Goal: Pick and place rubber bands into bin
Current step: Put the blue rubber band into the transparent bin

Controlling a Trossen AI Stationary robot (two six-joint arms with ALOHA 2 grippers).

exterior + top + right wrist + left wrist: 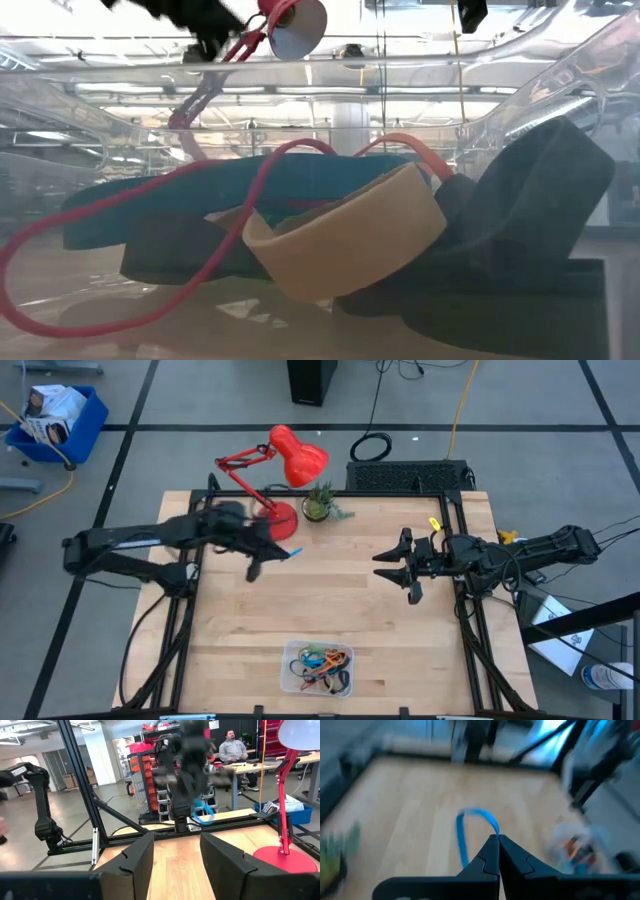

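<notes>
While your left gripper (262, 563) hung just in front of the red desk lamp's base (277, 517), its fingers (490, 857) were pressed together on a thin blue rubber band (462, 832). Your right gripper (397, 568) waited well to the lamp's right, fingers (131, 860) spread. The small clear plastic bin (290, 672), holding mixed coloured rubber bands (322, 663), sat far from the lamp at the wooden table's (340, 610) opposite edge.

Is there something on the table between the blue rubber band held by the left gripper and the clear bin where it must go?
Nothing visible. The left gripper holds the blue rubber band near the red lamp; only bare tabletop lies between it and the bin at the near edge. The right gripper waits off to the side.
</notes>
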